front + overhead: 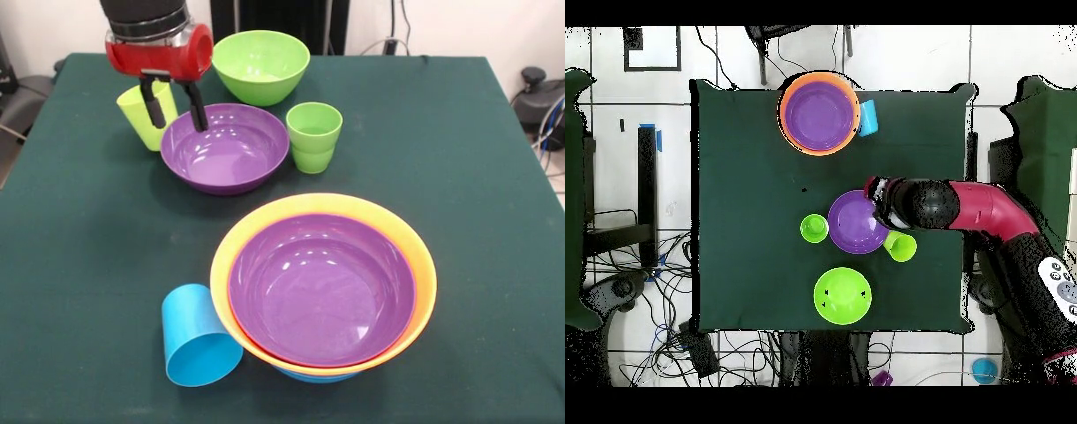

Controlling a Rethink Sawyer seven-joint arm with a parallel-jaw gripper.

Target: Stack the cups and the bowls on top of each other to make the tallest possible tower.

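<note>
1. No brand, label or writing is showing on any of the glossy plastic pieces or on the red and black arm.
2. A dark green cloth is covering the tabletop [79,221]; cables are trailing over the pale tiled floor [625,200] around it.
3. The tool [177,104] is hanging with its two black fingers spread and nothing between them, over the 10 o'clock rim of the lone purple bowl [225,147].
4. The yellow-green cup [146,115] is standing just beside that bowl at 9 o'clock, the ridged green cup [314,137] at 3 o'clock, the green bowl [261,66] at 12.
5. The tower [323,287] is sitting at 6 o'clock on the tabletop, a purple bowl nested inside orange, with the sky blue cup [199,337] lying on its side against it.
</note>
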